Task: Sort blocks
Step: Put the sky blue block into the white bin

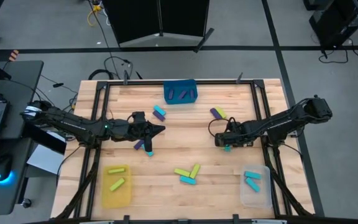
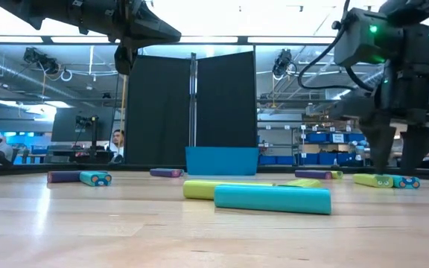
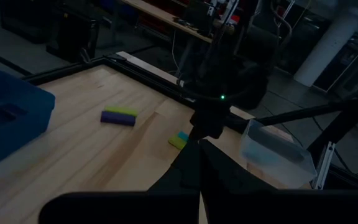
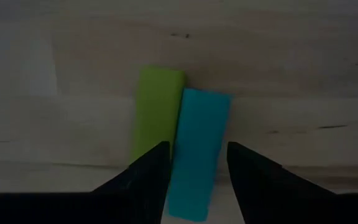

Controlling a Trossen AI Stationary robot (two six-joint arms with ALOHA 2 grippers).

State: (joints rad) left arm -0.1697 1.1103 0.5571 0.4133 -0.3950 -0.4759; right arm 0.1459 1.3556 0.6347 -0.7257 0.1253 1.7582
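Right of centre on the worktop [image 1: 166, 155], the right end effector [image 4: 194, 165] stands open astride a cyan block [image 4: 196, 149], apparently not gripping; a lime block [image 4: 154, 115] touches it, hemming one finger.

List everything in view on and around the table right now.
table: one, wooden
blue bin: one, back middle, three purple blocks inside
yellow bin: one, front left, two lime blocks inside
clear bin: one, front right, two cyan blocks inside
loose blocks: about eleven; purple, lime, cyan; scattered on the table
cyan block: one of those, between the right jaws, a lime block touching its side
person: one, far behind the table
left arm: jaws shut, above the table's left middle
right arm: jaws open, low over the table's right side
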